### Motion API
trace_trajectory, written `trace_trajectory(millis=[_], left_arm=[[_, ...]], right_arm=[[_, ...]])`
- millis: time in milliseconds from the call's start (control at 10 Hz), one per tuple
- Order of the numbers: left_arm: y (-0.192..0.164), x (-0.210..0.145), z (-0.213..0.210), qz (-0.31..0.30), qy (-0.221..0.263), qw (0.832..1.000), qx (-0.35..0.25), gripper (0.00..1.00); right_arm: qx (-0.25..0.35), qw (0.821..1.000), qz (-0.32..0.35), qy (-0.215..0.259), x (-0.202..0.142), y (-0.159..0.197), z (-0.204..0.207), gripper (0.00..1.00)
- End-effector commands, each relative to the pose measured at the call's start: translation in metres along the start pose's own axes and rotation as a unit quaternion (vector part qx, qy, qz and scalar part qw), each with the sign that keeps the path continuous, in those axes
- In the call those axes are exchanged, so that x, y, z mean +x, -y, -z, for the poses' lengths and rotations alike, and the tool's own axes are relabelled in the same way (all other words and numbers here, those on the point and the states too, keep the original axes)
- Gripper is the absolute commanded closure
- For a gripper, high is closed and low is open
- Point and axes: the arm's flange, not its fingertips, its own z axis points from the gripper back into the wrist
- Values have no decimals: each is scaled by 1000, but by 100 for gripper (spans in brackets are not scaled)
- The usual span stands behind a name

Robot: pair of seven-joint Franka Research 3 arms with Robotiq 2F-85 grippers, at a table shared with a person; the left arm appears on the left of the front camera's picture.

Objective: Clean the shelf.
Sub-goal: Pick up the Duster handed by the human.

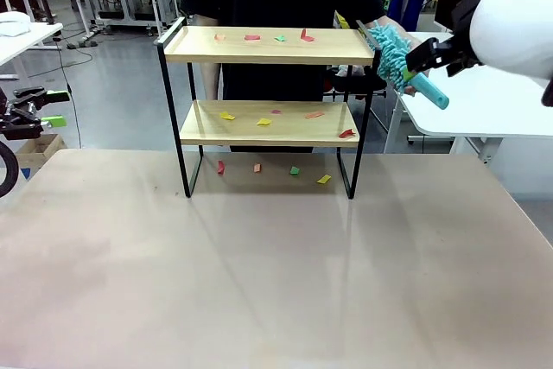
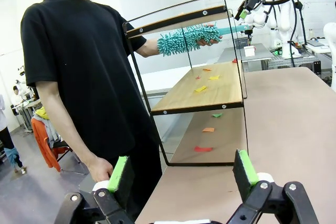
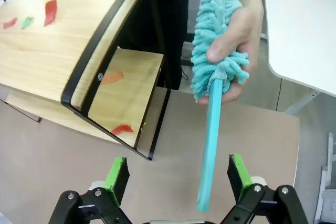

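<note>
- Left gripper (image 2: 182,174): out by the table's (image 1: 259,283) left side, jaws wide, empty.
- Shelf (image 1: 259,57): upright at mid-table. Paper scraps (image 1: 227,116) lie on both boards and on the table beneath; sweeping looks not yet begun.
- Right gripper (image 3: 178,174): near the shelf's right end, jaws wide, duster (image 3: 210,145) handle between the pads, unclamped.
- Person's hand (image 3: 244,56) grips the fluffy head. Likely a handover; next, close squarely on the handle.

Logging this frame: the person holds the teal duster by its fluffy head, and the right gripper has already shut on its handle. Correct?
Not shut: the right wrist view shows the right gripper open, its fingers wide apart either side of the handle of the duster. The person's hand does hold the fluffy head.
</note>
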Motion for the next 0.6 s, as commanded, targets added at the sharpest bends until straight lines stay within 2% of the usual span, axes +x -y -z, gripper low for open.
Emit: trace_trajectory(millis=[0, 500], left_arm=[[1, 3, 0, 2, 0, 1000, 1, 0], [1, 3, 0, 2, 0, 1000, 1, 0]], right_arm=[[-28, 1000, 9, -5, -3, -2, 13, 0], [-22, 999, 25, -32, -10, 10, 41, 0]])
